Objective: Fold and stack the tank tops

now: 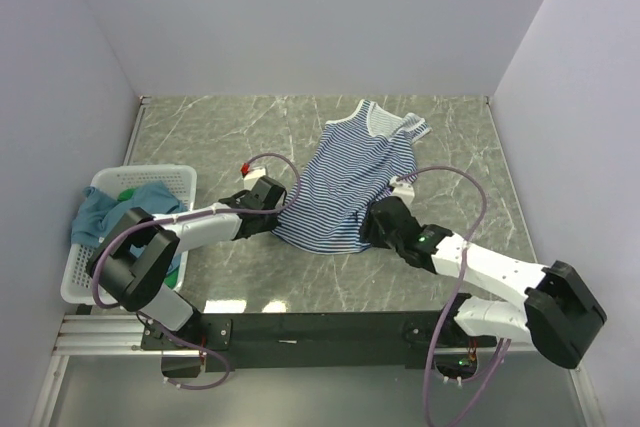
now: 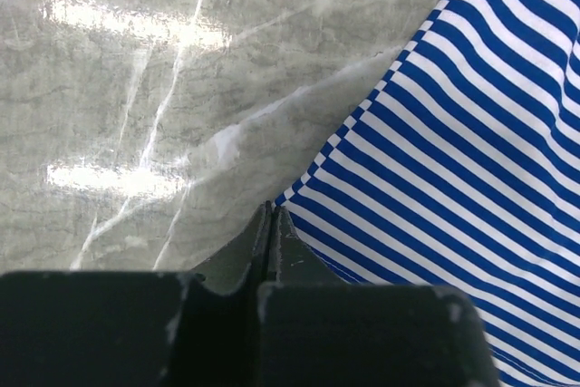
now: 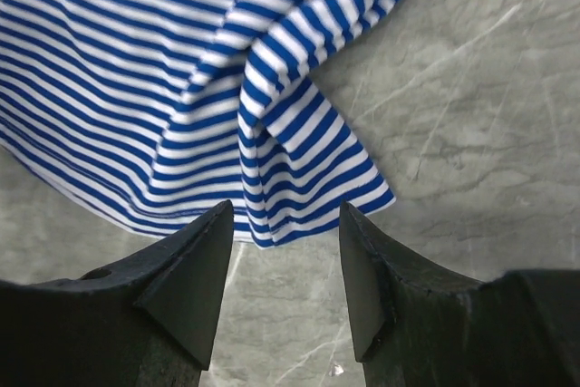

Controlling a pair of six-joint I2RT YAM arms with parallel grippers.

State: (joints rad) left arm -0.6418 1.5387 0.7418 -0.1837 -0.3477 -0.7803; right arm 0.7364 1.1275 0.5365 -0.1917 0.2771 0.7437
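The navy-and-white striped tank top (image 1: 350, 179) lies spread on the marble table, straps toward the back. My left gripper (image 1: 277, 209) is shut, its tips (image 2: 272, 209) at the top's lower left hem corner (image 2: 435, 151); the corner is pinched between the jaws. My right gripper (image 1: 370, 225) is open, low over the table, and a folded part of the hem (image 3: 290, 197) lies just ahead of the gap between its tips (image 3: 285, 213). The teal-blue top (image 1: 95, 215) hangs over the basket's rim. A bit of the green top (image 1: 126, 193) shows inside the basket.
The white mesh basket (image 1: 75, 282) stands at the table's left edge beside the left arm. White walls close in the table at the left, back and right. Grey marble tabletop (image 1: 230, 137) surrounds the striped top.
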